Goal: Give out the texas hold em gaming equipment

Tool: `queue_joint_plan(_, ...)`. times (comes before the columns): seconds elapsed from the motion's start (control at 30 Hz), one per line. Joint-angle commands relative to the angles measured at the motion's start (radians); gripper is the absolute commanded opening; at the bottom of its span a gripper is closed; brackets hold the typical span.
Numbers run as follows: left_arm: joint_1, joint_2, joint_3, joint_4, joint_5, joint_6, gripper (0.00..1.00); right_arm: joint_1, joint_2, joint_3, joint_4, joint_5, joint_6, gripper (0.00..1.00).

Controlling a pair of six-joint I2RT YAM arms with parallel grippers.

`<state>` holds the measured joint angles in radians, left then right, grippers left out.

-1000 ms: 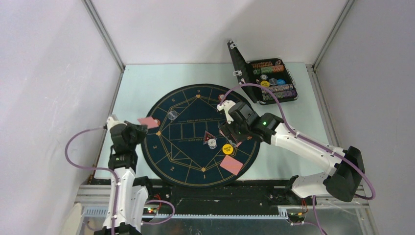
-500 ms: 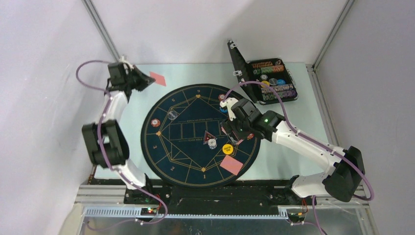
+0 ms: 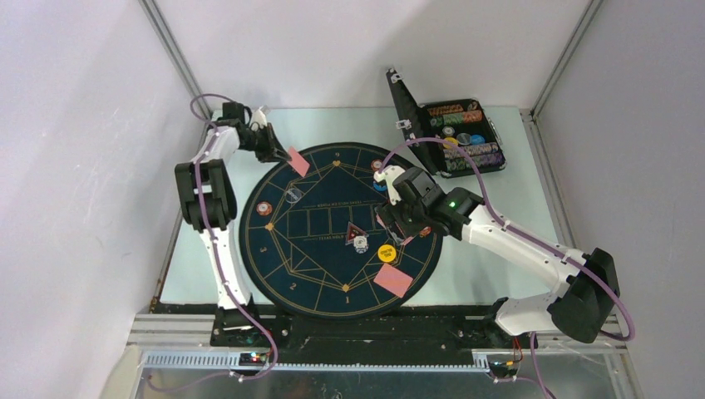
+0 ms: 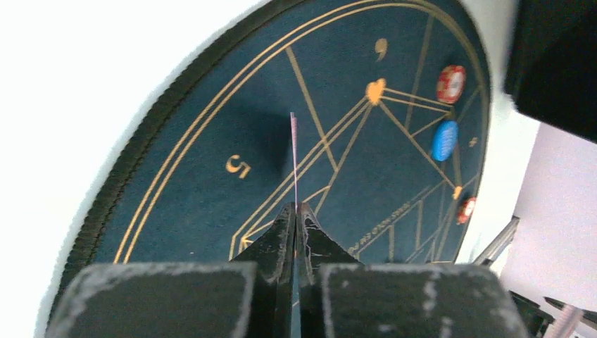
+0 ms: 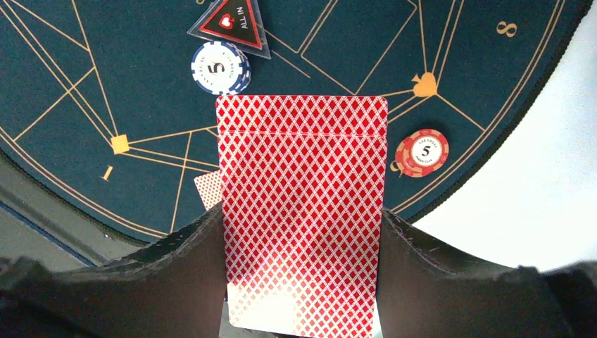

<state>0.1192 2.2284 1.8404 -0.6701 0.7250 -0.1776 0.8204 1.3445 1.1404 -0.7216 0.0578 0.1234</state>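
The left fingers (image 4: pixel 271 236) are shut on the edge of one card (image 3: pixel 298 161), likely thin, light and bendy, at the upper left of the mat (image 3: pixel 278 253), and the right fingers (image 5: pixel 190 246) squeeze a probably slippery pack of cards (image 5: pixel 303 211) by its long sides.

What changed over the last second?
Left gripper, clamped on one card, swung from the left edge of the mat out to the far-left corner, then back over its far-left edge. Right gripper, its deck and the chips stayed put.
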Motion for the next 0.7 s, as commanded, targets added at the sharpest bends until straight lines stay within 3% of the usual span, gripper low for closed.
queue_joint_plan(0.0, -0.013, 0.047, 0.079, -0.116, -0.097, 0.072, 0.04, -0.003, -0.032, 0.001, 0.040, 0.009, 0.000, 0.00)
queue_joint_plan(0.13, -0.014, 0.074, 0.121, -0.147, -0.193, 0.080, 0.20, 0.001, -0.031, 0.001, 0.039, 0.013, -0.001, 0.00)
queue_joint_plan(0.17, -0.013, 0.076, 0.132, -0.158, -0.203, 0.083, 0.32, 0.002, -0.032, 0.001, 0.039, 0.014, -0.002, 0.00)
queue_joint_plan(0.4, -0.014, 0.012, 0.140, -0.169, -0.275, 0.074, 0.66, 0.014, -0.037, 0.002, 0.031, 0.017, -0.007, 0.00)
queue_joint_plan(0.5, -0.015, -0.074, 0.111, -0.144, -0.269, 0.045, 0.95, 0.024, -0.037, 0.002, 0.025, 0.023, -0.008, 0.00)
queue_joint_plan(0.67, -0.023, -0.289, -0.060, 0.010, -0.213, -0.046, 1.00, 0.043, -0.033, 0.001, 0.018, 0.020, -0.009, 0.00)
